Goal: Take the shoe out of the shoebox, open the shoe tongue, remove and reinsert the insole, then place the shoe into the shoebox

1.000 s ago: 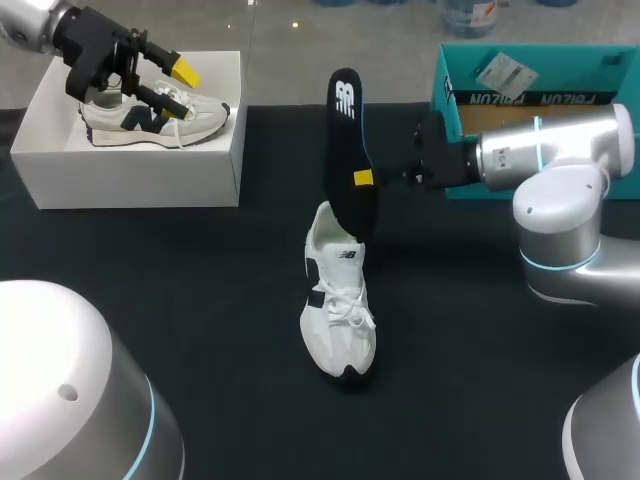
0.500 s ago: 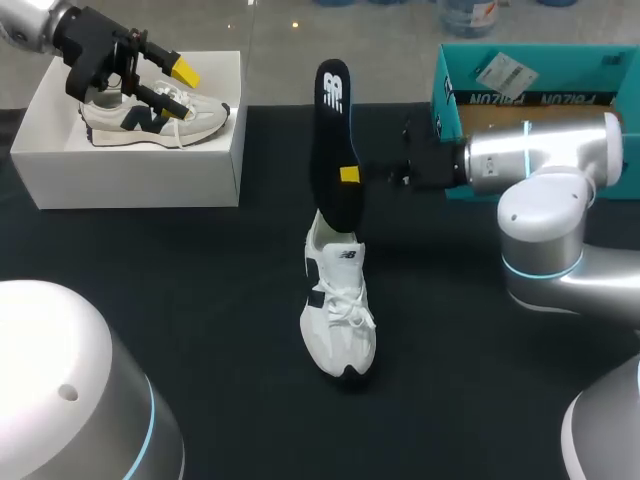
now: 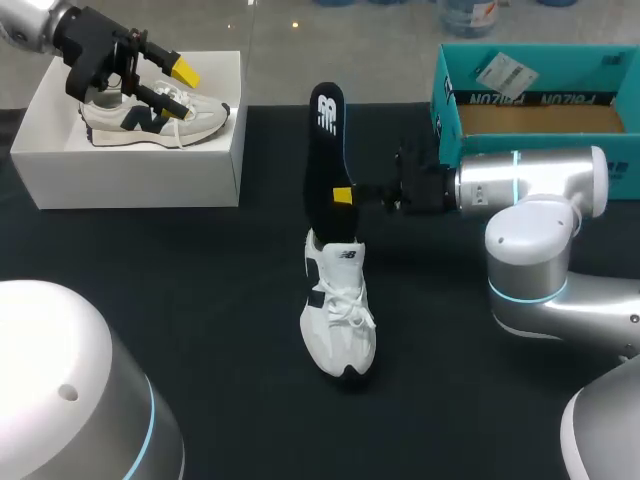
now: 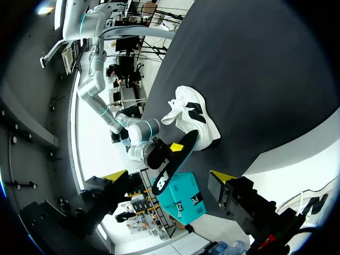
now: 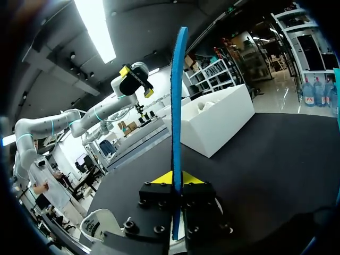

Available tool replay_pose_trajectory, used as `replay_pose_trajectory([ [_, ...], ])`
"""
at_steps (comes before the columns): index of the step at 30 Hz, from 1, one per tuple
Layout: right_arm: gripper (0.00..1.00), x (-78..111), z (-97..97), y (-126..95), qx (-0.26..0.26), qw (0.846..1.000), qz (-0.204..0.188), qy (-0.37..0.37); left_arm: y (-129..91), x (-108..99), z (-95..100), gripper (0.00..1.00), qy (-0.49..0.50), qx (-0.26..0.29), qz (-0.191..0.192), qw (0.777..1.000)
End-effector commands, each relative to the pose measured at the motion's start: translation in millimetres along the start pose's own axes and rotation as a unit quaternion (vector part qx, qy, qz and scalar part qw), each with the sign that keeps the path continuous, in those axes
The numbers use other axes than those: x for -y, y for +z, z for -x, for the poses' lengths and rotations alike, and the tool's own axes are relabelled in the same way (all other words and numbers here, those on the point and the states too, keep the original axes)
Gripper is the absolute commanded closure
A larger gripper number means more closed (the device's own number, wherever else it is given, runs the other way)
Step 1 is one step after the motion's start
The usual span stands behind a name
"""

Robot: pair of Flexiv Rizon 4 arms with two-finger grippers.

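Observation:
A white shoe [image 3: 338, 315] lies on the black table [image 3: 200, 300], toe toward the front edge. Over its heel stands the black insole [image 3: 324, 150], upright, lower end at the shoe's opening. My right gripper [image 3: 342, 195] is shut on the insole's edge, reaching in from the right. In the right wrist view the insole [image 5: 177, 101] runs edge-on between the yellow tips of that gripper [image 5: 173, 178], with the shoe [image 5: 101, 223] below. My left gripper [image 3: 170, 85] hangs open over the white box at the back left. From the left wrist view, the shoe [image 4: 192, 114] and insole [image 4: 171, 163] lie far ahead.
A white box [image 3: 130, 170] at the back left holds a second shoe [image 3: 150, 120] with a dark side mark. An open teal shoebox [image 3: 530, 95] stands at the back right, behind my right arm [image 3: 530, 185].
My right arm has carried the insole leftward and lower, bringing its bottom end down to the shoe's heel opening. The left arm has not moved.

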State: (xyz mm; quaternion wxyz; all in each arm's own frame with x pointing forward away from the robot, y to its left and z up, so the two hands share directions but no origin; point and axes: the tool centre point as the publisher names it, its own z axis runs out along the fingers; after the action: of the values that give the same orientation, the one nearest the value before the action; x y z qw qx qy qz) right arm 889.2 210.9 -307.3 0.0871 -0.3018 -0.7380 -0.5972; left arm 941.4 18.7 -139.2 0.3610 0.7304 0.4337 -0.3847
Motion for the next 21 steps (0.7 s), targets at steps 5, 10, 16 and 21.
replay_pose_trajectory([
  [5, 1.0, 19.7, -4.3, -4, 0.005, 1.0, -0.002, 0.014, -1, -1, -0.3, 0.0, 0.001, -0.001, -0.002, 1.0],
  [10, 1.0, 30.6, -7.3, -4, 0.006, 1.0, -0.005, 0.021, -1, -1, -0.3, 0.0, 0.001, -0.001, -0.002, 1.0],
  [16, 1.0, 43.4, -10.3, -1, 0.006, 0.999, -0.008, 0.036, -1, -1, -0.3, 0.0, 0.001, -0.001, -0.002, 1.0],
  [21, 1.0, 54.7, -12.5, -2, 0.01, 0.998, -0.017, 0.054, -1, -1, -0.3, 0.0, 0.001, -0.001, -0.002, 1.0],
])
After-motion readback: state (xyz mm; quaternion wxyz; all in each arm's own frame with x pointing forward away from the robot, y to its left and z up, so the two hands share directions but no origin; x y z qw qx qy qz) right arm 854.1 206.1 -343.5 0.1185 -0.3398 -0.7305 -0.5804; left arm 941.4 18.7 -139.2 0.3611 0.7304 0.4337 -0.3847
